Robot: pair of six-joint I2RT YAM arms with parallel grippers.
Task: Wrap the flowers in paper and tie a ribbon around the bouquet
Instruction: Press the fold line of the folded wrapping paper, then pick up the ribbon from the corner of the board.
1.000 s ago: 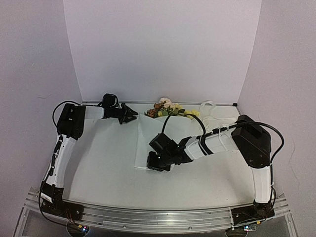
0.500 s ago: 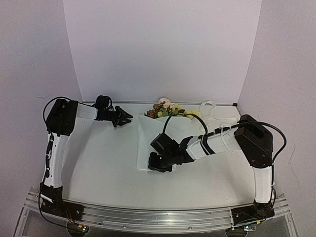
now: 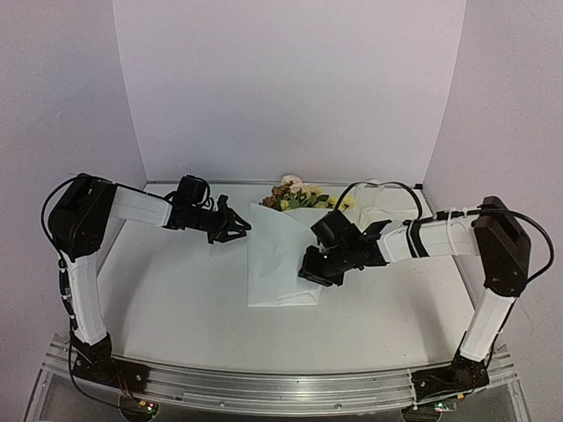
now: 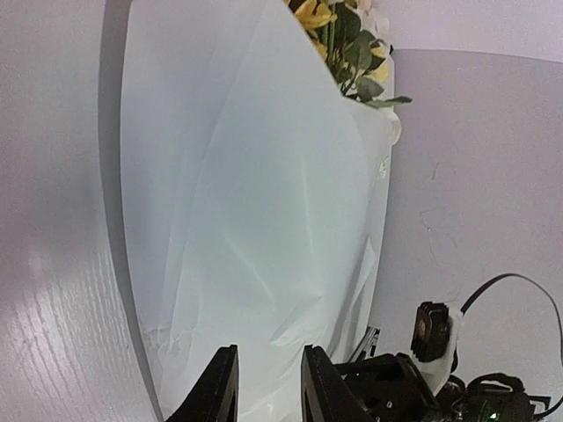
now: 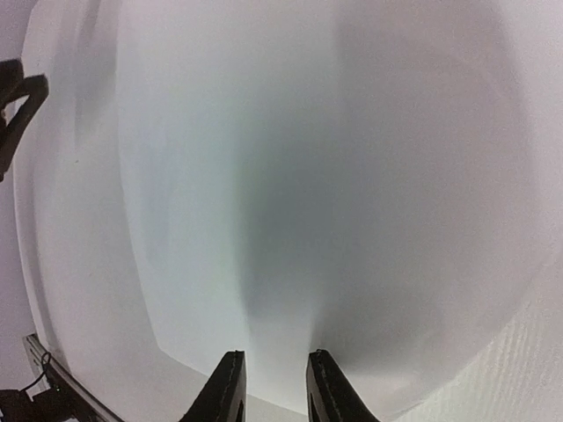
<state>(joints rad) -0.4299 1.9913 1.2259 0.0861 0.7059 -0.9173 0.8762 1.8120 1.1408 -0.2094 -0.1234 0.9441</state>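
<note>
While the paper (image 3: 277,255) lies folded over the flowers (image 3: 299,193) in the middle of the desk (image 3: 176,290), its long axis running from the blooms at the far side toward the arm bases, your right claw (image 3: 310,271) hangs over its right half and is the nearer one. The left claw (image 3: 234,226) sits just off the upper left edge. Both claws stand narrowly parted, pinching nothing, and you count one sheet, one bunch and one ribbon (image 3: 376,209), which lies beyond the right arm.
</note>
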